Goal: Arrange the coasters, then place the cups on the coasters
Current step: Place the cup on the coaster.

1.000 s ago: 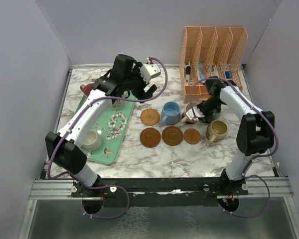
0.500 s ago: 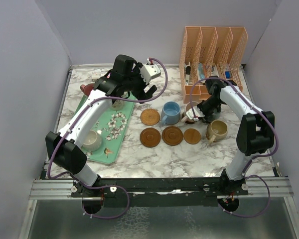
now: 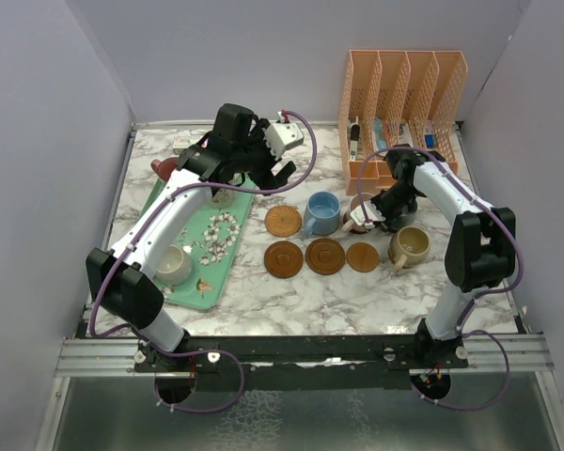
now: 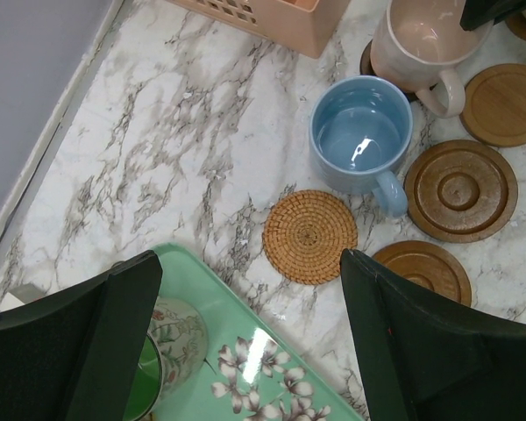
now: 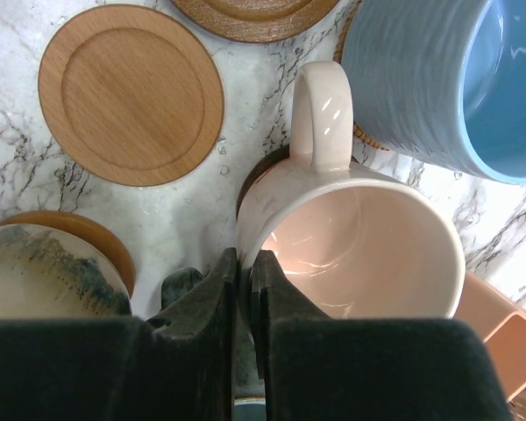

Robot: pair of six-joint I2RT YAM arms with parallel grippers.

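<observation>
From the top, nothing much has moved since a second ago. The right gripper still pinches the pink cup, between the blue cup and the tan cup, just in front of the rack. Four coasters lie near. The left gripper hangs over the tray.

Left wrist: its fingers are spread wide and hold nothing, above the tray's edge and a woven coaster.

Right wrist: the jaws are pressed on the pink cup's wall, one inside and one outside. A dark coaster peeks out under it. The blue cup sits close by its handle
</observation>
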